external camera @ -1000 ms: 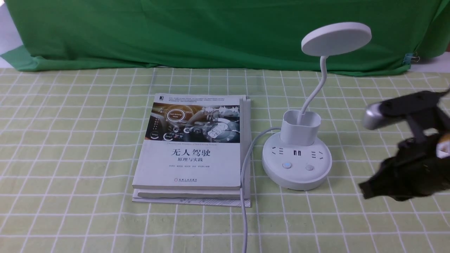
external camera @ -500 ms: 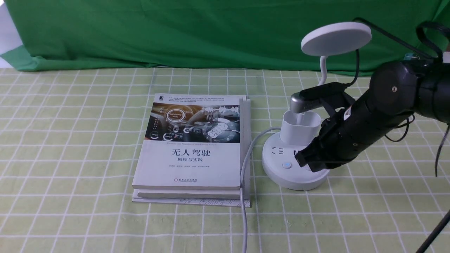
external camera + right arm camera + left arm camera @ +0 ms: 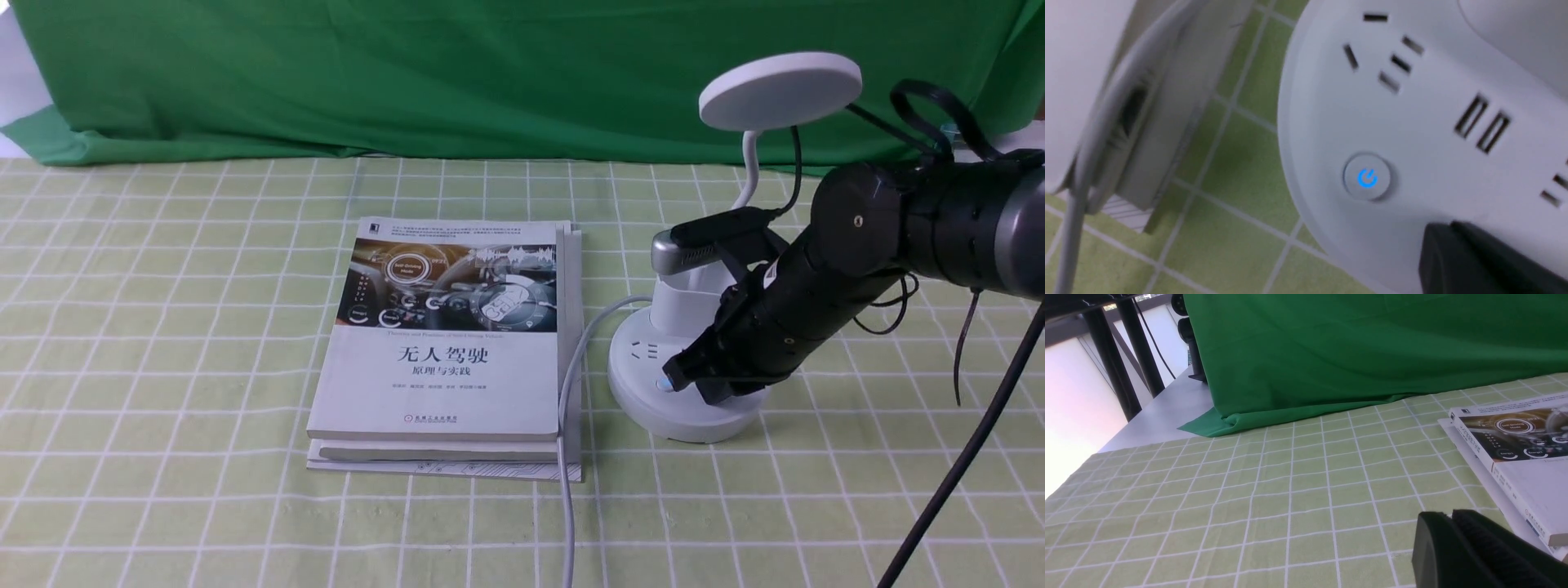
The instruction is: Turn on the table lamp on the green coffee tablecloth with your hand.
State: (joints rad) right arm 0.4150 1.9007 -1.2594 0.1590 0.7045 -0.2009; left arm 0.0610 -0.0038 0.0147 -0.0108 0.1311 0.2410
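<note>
The white table lamp (image 3: 780,88) stands on the pale green grid tablecloth (image 3: 163,327), right of centre. Its round base (image 3: 645,404) carries sockets and two buttons. My right gripper (image 3: 682,374), the hand, is shut and empty, with its narrow black tip low over the base by the left button (image 3: 668,384). In the right wrist view that button (image 3: 1367,178) glows with a blue power symbol, and the shut tip (image 3: 1447,232) sits just beside it above the base (image 3: 1412,122). The right button is hidden behind the arm. The disc head shows no glow. My left gripper (image 3: 1447,516) is shut and empty above the cloth.
Two stacked books (image 3: 449,343) lie just left of the lamp and also show in the left wrist view (image 3: 1527,465). The lamp's grey cord (image 3: 565,457) runs along their right edge to the front. A dark green backdrop (image 3: 490,73) hangs at the back.
My right arm has swung in from the right edge to the lamp base. Its tip has moved from the right side of the base to the left button.
</note>
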